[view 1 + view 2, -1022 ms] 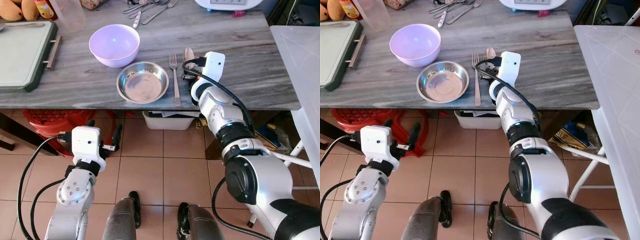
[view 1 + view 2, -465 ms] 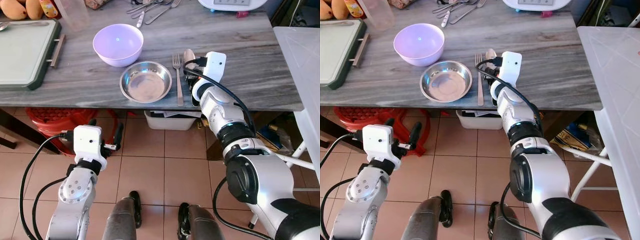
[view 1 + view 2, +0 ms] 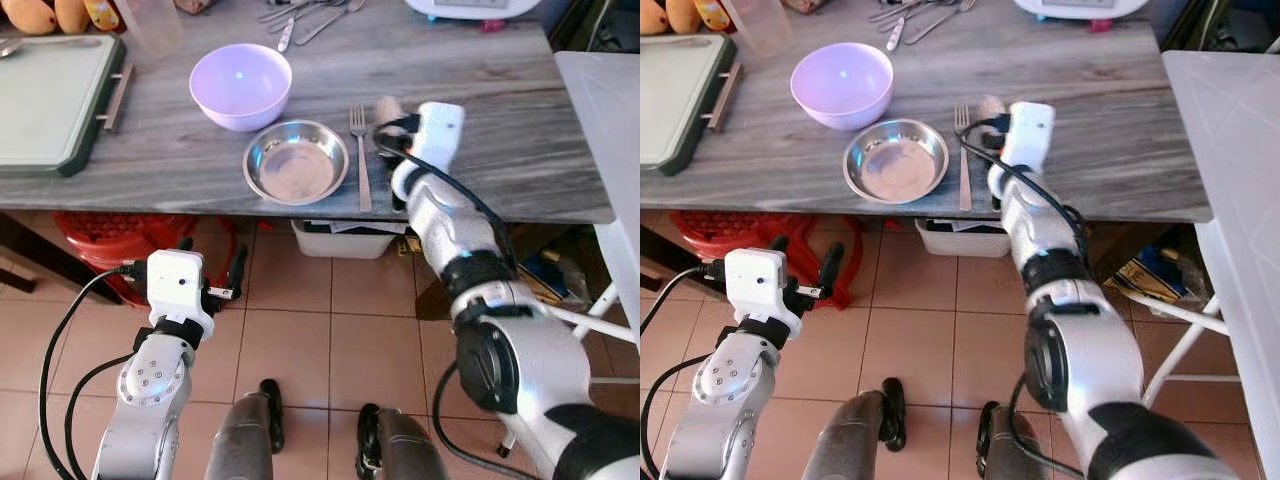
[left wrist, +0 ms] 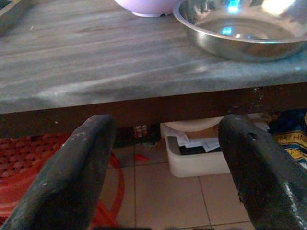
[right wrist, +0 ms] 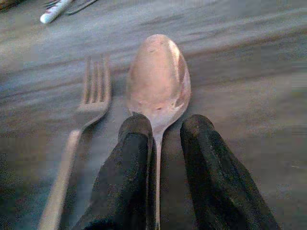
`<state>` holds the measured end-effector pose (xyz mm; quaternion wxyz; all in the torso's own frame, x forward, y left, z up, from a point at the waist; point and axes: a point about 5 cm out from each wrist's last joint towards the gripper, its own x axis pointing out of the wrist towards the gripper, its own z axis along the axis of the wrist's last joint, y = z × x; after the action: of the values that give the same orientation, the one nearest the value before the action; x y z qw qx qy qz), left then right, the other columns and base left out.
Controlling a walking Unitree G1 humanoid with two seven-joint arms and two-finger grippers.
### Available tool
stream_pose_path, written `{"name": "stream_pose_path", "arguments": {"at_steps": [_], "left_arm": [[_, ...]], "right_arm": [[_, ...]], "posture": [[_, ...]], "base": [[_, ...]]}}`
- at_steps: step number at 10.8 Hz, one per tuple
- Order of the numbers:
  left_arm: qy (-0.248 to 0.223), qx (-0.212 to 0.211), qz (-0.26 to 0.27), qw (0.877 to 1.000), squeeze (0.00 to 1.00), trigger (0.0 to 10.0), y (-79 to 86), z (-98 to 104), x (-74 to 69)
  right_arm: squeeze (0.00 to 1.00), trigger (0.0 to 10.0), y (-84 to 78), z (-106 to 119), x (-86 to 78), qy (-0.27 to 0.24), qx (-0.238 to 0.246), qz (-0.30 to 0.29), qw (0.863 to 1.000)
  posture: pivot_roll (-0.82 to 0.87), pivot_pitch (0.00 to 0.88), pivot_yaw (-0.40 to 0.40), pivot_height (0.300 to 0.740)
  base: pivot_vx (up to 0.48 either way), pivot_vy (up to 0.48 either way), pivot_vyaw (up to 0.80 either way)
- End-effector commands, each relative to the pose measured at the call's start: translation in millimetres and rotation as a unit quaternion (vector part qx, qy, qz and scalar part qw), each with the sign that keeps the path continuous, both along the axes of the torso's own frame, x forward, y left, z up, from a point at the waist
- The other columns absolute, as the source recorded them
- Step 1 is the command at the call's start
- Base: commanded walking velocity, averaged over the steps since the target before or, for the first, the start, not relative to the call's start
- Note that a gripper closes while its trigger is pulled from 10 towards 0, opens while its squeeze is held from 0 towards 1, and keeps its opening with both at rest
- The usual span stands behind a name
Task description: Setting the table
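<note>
Fingers (image 5: 129,182) of your right gripper (image 5: 160,167) stand open around the spoon's handle, spoon flat on the grey table (image 3: 520,130), just right of the fork (image 3: 360,150). Left of the fork sit the steel bowl (image 3: 296,162) and, farther back, the purple bowl (image 3: 240,85). Your left gripper (image 4: 163,158) hangs spread wide below the near table edge.

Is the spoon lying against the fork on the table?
Apart. The right wrist view shows a strip of bare table between the spoon bowl and the fork tines.
</note>
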<state>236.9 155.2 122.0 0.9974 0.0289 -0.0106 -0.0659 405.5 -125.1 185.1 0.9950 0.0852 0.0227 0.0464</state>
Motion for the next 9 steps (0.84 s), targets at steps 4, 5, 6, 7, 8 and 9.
{"name": "stream_pose_path", "arguments": {"at_steps": [4,5,6,7,8,9], "left_arm": [[-0.004,0.0,0.008,1.0,0.0,10.0,1.7,-1.3,-0.7],[-0.007,0.0,0.009,1.0,0.0,10.0,1.2,-1.1,0.7],[-0.012,0.0,0.014,1.0,0.0,10.0,2.1,0.1,2.0],[-0.013,0.0,0.015,1.0,0.0,10.0,2.8,0.3,1.6],[-0.014,0.0,0.016,1.0,0.0,10.0,3.3,0.5,1.3],[-0.014,-0.001,0.017,1.0,0.0,10.0,3.4,0.6,0.8]], "right_arm": [[0.0,10.0,-11.4,18.6,-10.0,-0.113,0.022,-0.015,0.993],[0.0,10.0,-8.7,20.1,-12.7,-0.128,0.012,-0.005,0.992],[0.0,10.0,-5.8,23.2,-15.3,-0.145,-0.003,0.0,0.989],[0.0,10.0,-8.9,22.9,-16.6,-0.143,-0.023,-0.015,0.989],[0.0,10.0,-16.2,16.3,-18.3,-0.126,-0.042,-0.046,0.99],[0.0,10.0,-21.8,10.5,-20.2,-0.113,-0.048,-0.067,0.99]], "posture": [[0.07,0.246,0.025,0.74],[0.07,0.244,0.024,0.74],[0.07,0.24,0.019,0.74],[0.07,0.239,0.017,0.74],[0.08,0.24,0.015,0.74],[0.08,0.244,0.015,0.74]], "base": [[0.0,0.0,0.0],[0.0,0.0,0.0],[0.0,0.0,0.0],[0.0,0.0,0.0],[0.0,0.0,0.0],[0.0,0.0,0.0]]}}
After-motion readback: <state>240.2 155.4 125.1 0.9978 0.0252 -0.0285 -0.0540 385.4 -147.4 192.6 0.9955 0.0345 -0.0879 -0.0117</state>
